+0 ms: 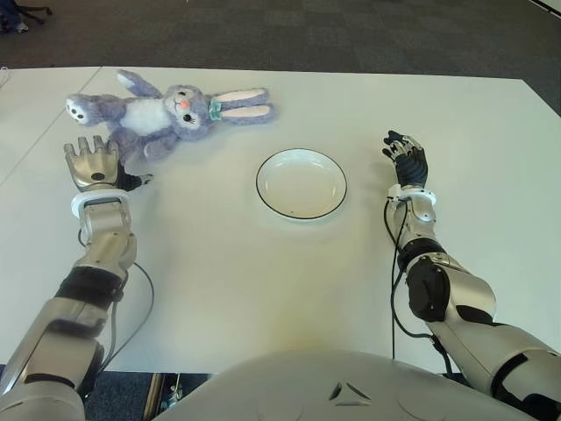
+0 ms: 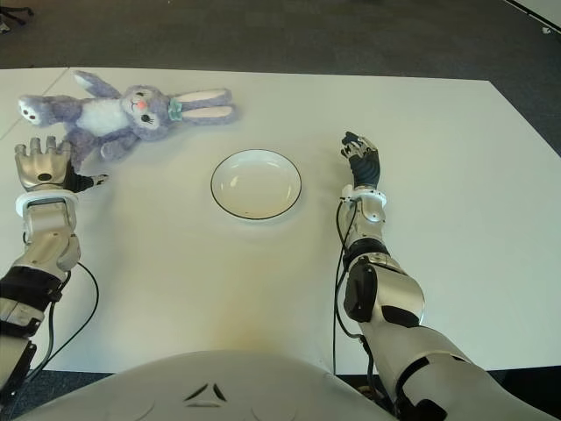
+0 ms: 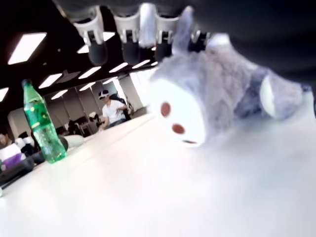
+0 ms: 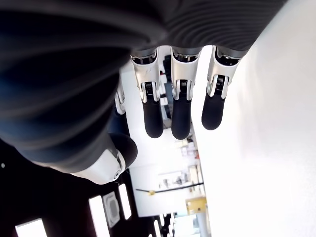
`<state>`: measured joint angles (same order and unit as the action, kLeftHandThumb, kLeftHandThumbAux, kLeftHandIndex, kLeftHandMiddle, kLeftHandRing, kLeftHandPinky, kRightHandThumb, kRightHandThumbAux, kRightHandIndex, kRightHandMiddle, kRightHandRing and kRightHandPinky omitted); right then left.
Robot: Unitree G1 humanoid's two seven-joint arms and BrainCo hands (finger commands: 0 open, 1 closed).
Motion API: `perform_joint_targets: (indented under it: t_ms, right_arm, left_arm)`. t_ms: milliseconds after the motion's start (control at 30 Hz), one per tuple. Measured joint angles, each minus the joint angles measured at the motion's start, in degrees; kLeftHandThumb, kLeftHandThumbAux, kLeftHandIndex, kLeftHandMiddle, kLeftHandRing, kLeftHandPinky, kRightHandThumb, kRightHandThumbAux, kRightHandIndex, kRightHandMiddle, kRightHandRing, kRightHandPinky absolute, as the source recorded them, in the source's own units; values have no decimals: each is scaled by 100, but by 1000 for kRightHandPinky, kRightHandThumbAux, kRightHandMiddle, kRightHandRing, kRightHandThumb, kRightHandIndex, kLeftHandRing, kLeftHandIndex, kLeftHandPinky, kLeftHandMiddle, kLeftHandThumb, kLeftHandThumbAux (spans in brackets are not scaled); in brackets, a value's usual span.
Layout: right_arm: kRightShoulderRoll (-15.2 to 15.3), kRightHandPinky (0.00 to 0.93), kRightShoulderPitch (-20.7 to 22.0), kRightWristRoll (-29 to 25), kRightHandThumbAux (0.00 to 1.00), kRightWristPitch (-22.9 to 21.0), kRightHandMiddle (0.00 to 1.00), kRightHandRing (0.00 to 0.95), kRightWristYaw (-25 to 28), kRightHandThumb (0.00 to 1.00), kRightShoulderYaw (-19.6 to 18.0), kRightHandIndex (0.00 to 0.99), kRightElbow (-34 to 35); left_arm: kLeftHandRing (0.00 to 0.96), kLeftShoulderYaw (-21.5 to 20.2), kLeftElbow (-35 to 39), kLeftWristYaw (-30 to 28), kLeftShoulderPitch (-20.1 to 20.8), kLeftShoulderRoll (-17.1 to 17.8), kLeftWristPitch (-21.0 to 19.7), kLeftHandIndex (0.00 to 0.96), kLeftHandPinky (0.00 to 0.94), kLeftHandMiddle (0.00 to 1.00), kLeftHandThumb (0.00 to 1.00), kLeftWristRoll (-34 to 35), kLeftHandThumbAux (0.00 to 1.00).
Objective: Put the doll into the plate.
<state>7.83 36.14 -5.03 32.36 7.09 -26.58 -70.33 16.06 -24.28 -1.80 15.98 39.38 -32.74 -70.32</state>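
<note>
We see the doll [image 1: 171, 112], a purple-grey plush rabbit, lying on its back on the white table [image 1: 263, 281] at the far left, ears pointing toward the middle. The plate [image 1: 301, 183], white with a dark rim, sits empty near the table's centre, well apart from the doll. Our left hand [image 1: 91, 164] is just beside the doll's lower body, fingers spread and relaxed, holding nothing; its wrist view shows the doll's foot close under the fingertips [image 3: 98, 52]. Our right hand [image 1: 405, 160] shows to the right of the plate, fingers partly curled, holding nothing.
</note>
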Motion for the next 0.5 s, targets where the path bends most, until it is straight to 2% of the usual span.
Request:
perform_joint_targets:
  t_ms: [133, 300, 500]
  right_arm:
    - [7, 263, 4, -3, 734, -1, 234, 230, 0, 697, -14, 403, 2]
    - [24, 236, 20, 3, 733, 0, 227, 220, 0, 697, -19, 403, 25]
    - [27, 245, 22, 2, 733, -1, 227, 219, 1, 697, -36, 403, 25]
  left_arm:
    - [0, 151, -779, 23, 448, -200, 150, 0, 0, 0, 64, 112, 273]
    - [0, 272, -1825, 270, 1137, -307, 423, 0, 0, 0, 70, 245, 302]
    - [0, 399, -3077, 629, 1928, -460, 817, 0, 0, 0, 61, 381, 345]
